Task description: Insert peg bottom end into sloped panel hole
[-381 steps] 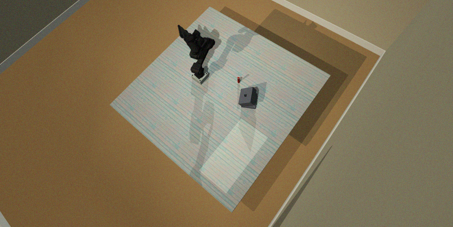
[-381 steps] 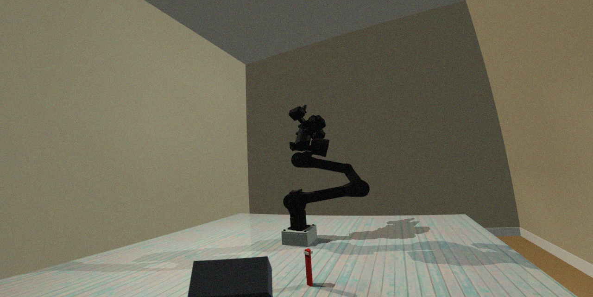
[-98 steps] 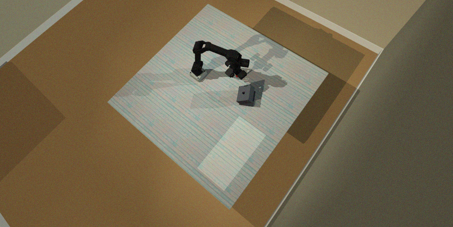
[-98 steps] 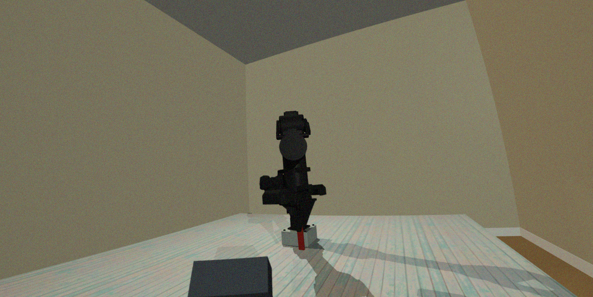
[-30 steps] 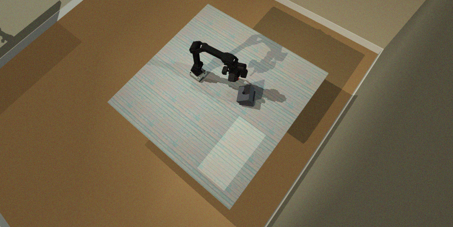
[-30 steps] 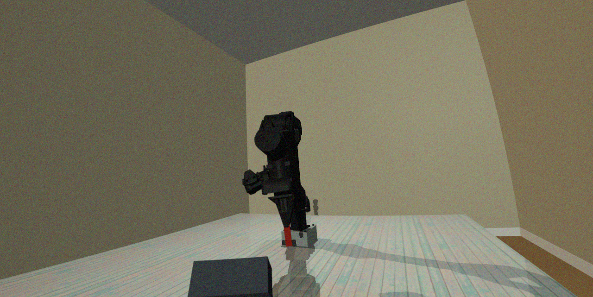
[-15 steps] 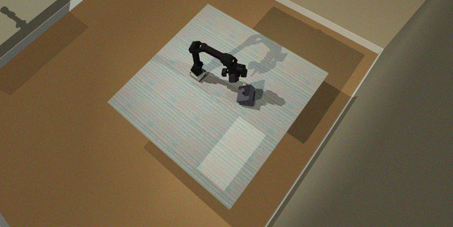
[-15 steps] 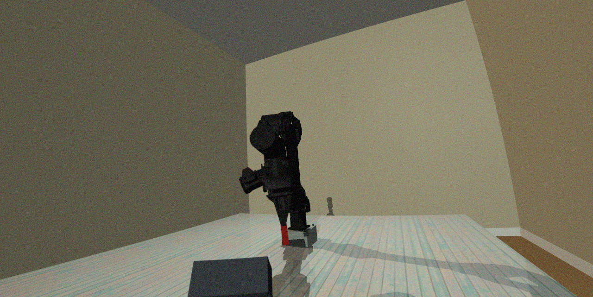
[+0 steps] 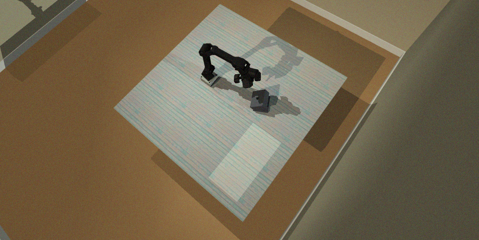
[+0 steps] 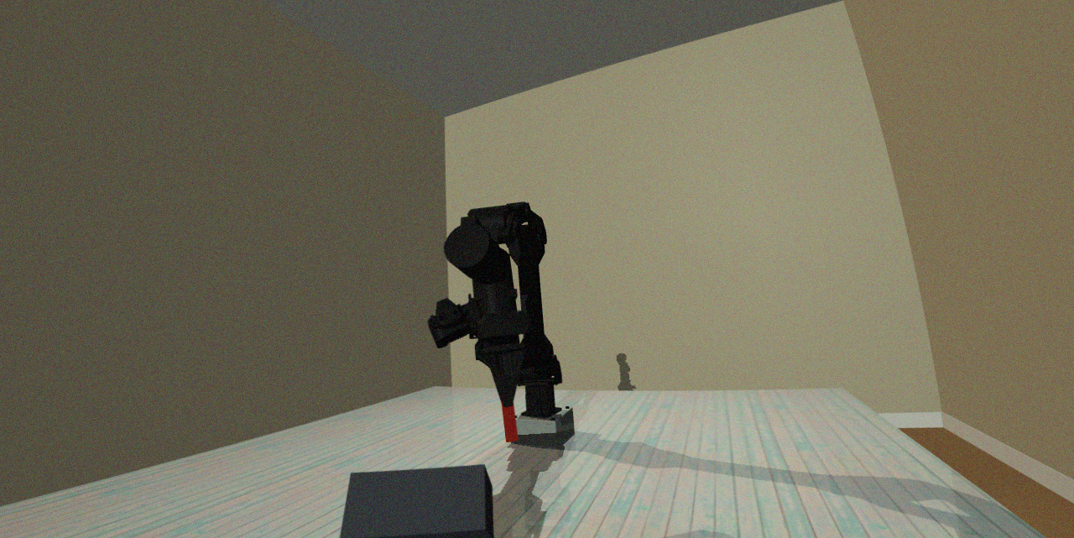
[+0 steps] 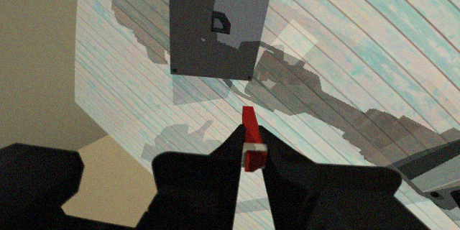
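The red peg [image 10: 509, 426] [image 11: 254, 160] has flat sides and a pale band. My gripper [image 10: 508, 403] [image 11: 250, 129] is shut on it, and its lower end sticks out past the fingertips. In the exterior view the peg points down, slightly tilted; its exact height is unclear. In the top view the peg and fingertips are hidden by the arm. The dark grey sloped panel [image 9: 255, 104] [image 11: 190, 48] [image 10: 416, 504] stands apart from the peg. Its hole [image 9: 257, 98] [image 11: 226, 26] is angular with a slanted corner in the wrist view; the peg is outside it.
The arm base [image 9: 209, 79] [image 10: 540, 425] stands on the pale striped table [image 9: 174, 104] [image 10: 713, 430], behind the gripper as seen in the exterior view. Shadows of the arm cross the table and part of the panel face. Small dark dots mark the panel's corners.
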`<state>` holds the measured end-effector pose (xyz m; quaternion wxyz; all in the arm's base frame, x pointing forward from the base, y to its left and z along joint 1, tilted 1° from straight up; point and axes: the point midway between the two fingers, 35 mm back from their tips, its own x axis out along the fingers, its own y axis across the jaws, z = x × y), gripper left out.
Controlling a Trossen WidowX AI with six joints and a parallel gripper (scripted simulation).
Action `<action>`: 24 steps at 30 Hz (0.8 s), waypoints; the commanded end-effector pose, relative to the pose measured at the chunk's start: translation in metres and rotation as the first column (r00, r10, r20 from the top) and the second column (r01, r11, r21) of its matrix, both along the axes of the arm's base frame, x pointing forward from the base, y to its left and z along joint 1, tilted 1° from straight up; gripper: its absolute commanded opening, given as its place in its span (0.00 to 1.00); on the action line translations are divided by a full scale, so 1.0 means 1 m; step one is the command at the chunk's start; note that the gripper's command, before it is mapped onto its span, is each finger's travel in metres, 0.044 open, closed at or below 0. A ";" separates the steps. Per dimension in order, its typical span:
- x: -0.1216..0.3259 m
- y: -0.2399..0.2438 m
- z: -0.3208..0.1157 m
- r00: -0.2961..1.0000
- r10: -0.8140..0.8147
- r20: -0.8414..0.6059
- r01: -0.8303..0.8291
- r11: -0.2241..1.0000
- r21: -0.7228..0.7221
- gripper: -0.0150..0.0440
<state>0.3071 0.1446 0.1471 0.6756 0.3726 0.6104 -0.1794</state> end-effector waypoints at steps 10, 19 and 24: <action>0.004 -0.006 0.003 0.993 0.106 0.046 -0.106 0.994 -0.004 0.25; 0.006 -0.009 0.005 0.981 0.176 0.077 -0.175 0.984 -0.015 0.25; 0.008 -0.012 0.007 0.972 0.214 0.094 -0.213 0.977 -0.022 0.25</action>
